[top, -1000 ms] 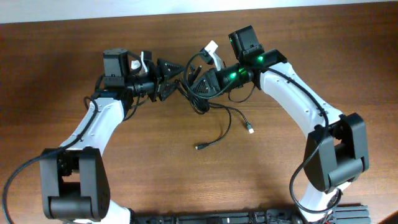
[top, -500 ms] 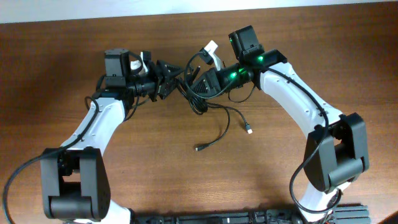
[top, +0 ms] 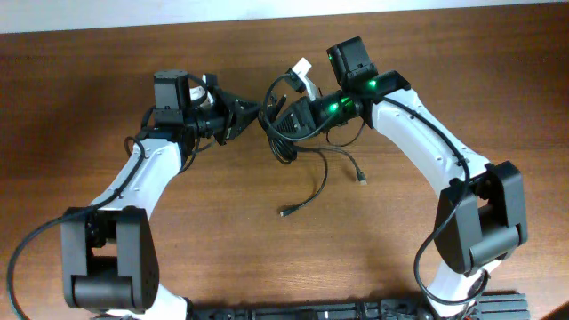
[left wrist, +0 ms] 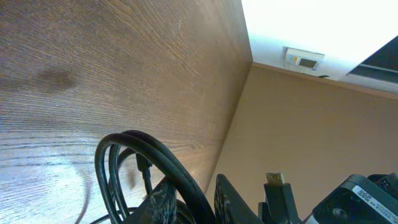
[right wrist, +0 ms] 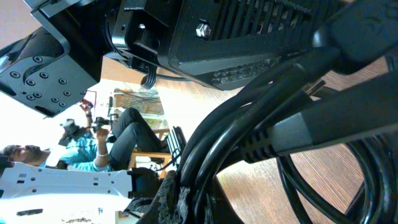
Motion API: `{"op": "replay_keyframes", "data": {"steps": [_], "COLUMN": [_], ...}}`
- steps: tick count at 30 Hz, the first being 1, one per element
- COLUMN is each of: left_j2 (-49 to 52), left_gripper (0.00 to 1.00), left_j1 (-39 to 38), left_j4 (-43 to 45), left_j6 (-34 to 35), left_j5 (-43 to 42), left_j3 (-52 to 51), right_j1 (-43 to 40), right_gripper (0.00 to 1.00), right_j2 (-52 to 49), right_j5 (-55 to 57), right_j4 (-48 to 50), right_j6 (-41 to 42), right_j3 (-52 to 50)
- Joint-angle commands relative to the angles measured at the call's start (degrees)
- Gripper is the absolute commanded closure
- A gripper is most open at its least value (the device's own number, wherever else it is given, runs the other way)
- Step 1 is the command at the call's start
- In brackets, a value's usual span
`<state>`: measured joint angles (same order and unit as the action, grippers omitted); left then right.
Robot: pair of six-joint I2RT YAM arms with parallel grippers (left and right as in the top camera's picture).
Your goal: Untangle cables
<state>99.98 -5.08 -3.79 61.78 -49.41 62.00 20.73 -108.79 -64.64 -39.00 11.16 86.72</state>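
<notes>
The right pincer (top: 274, 120) is seen clamped shut on a bundle of the cables (top: 313, 173), which are thin, black, smooth-jacketed cords. Below this pincer, loose strands are trailed in soft curves onto the wooden table (top: 462, 62), a brown surface marked by fine straight grain. Two small metal-tipped ends lie on the wood. The nearer plug (top: 360, 179) is set below the right pincer toward its own arm, and the farther plug (top: 283, 211) lies well below it.

The left pincer (top: 252, 113) is pointed at the right pincer, tip facing tip, just beside the bundle. Whether its jaws are closed on a strand cannot be told.

In the left wrist view, a glossy doubled loop is arched over the grain. In the right wrist view, rounded cords are packed together. A ribbed moulded sleeve (right wrist: 258, 149) is visible on one of them.
</notes>
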Motion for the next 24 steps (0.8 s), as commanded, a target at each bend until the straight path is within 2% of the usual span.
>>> {"op": "replay_keyframes", "data": {"steps": [1,7,13,16,20,24], "left_j2": [0.5,0.5,0.5,0.5,0.5,0.5], "left_gripper": [0.77,0.72,0.73,0.87,0.90,1.00], "left_j1": [0.0,-0.2,-0.2,-0.2,-0.2,-0.1], "left_j4": [-0.1,0.0,0.2,0.1,0.1,0.1], "left_j6": [-0.6,-0.5,-0.5,-1.5,-2.3,-4.9], "left_j5": [-0.4,-7.9,-9.3,-8.4,-7.1,-5.6], "left_j3": [0.5,0.5,0.5,0.5,0.5,0.5], "right_j1": [0.2,0.2,0.2,0.2,0.2,0.2], "right_gripper": [0.96,0.96,0.96,0.96,0.96,0.96], "right_j2": [1.1,1.1,1.1,1.1,1.1,1.1], "right_j5": [-2.6,-2.6,-2.6,-2.6,-2.6,-2.6], "right_j4": [0.0,0.4,0.4,0.4,0.4,0.4], "right_j6": [0.1,0.1,0.1,0.1,0.1,0.1], "right_j3": [0.6,0.6,0.6,0.6,0.6,0.6]}}
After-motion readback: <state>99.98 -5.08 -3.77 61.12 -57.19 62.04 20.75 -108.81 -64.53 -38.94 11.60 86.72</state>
